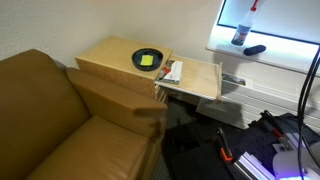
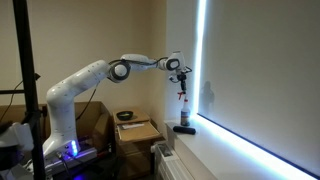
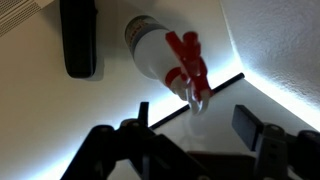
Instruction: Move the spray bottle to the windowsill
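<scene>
Spray bottle stands free of my gripper. In the wrist view the two fingers are spread wide at the bottom of the picture and touch nothing. The bottle's red trigger head sits beyond the gap between them. I am looking down on it from above: the red head is nearest me and the pale body runs away toward the surface below.

Just beside the bottle lies a dark oblong object, close to it. I cannot tell from this angle whether the two touch. A bright strip of light runs across the view behind the fingers.

In an exterior view the gripper hangs above the bottle, right at the glowing window. My arm is stretched out level from its base.

In an exterior view the bottle stands upright on the windowsill, its dark lower band down on the ledge. The dark object rests on the sill next to it.

Well apart from the sill, a black bowl with something yellow in it sits on the wooden table, and a brown couch fills the near corner.
</scene>
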Robot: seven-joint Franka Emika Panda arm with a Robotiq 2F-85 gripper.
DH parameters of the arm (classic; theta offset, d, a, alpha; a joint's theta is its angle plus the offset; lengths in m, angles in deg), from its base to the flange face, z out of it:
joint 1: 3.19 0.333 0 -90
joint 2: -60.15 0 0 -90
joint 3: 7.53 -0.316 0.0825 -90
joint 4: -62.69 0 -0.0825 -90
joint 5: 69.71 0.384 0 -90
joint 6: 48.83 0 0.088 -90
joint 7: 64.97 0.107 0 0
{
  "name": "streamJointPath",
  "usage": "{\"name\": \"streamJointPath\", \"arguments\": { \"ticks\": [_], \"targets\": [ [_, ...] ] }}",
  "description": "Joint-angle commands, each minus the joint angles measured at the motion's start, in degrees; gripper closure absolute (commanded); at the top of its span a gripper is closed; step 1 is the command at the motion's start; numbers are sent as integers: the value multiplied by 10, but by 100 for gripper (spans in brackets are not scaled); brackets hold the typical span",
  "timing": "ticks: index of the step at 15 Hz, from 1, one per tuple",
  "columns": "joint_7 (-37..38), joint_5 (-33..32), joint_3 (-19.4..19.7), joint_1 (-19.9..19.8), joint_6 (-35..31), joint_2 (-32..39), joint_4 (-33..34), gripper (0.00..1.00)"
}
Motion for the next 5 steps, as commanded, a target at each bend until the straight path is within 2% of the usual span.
{"name": "streamJointPath", "arguments": {
  "ticks": [1,4,5],
  "targets": [
    [-5,28,-15,-29,41,-31,19,0],
    [3,42,-12,-53,45,-65,26,0],
    [3,23,-2,-35,22,-39,29,0]
  ]
}}
